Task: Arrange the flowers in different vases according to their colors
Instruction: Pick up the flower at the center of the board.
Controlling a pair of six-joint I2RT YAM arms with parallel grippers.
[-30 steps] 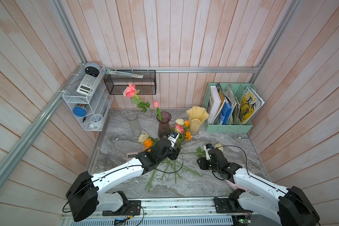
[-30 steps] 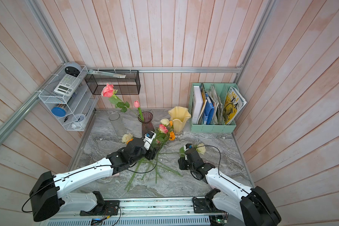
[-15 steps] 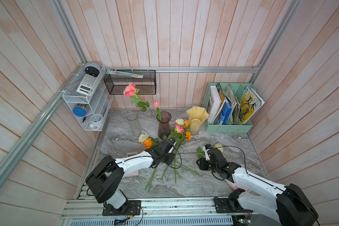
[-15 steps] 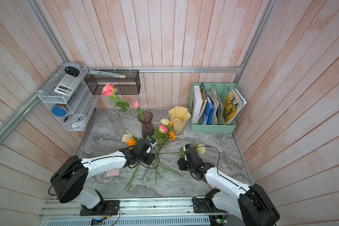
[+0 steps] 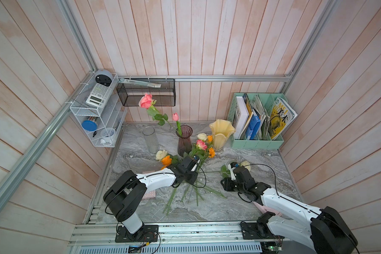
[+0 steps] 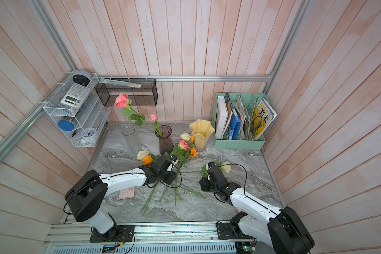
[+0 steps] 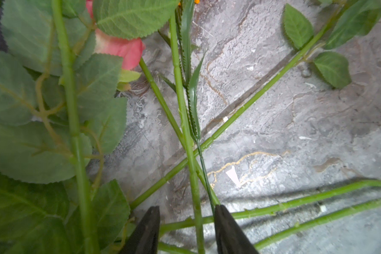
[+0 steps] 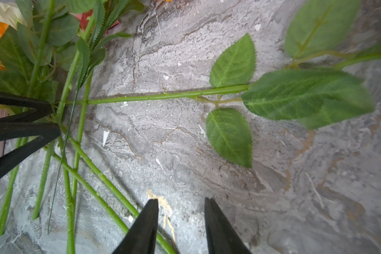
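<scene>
Since a second ago the left arm has folded back and lowered the left tool (image 5: 192, 178) into the heap of flowers (image 5: 201, 145) at the middle of the tabletop (image 5: 141, 160), its jaws drawing in; the right tool (image 5: 226, 185) has not moved. In both top views the purple vase (image 5: 183, 140), at 12 o'clock from the heap, holds a pink rose (image 5: 146, 101) and a pink bud (image 5: 175, 116). The clear vase (image 5: 151, 140) at 11 o'clock and the yellow vase (image 5: 220, 134) at 1 o'clock stand empty. A white rose (image 5: 245, 165) lies at 3 o'clock, just beside the right tool. The left wrist view shows the left tool half-open, its fingertips (image 7: 150, 224) astride one green stem (image 7: 183, 114) without pinching it. The right wrist view shows the right tool partly open over bare tabletop, holding nothing.
</scene>
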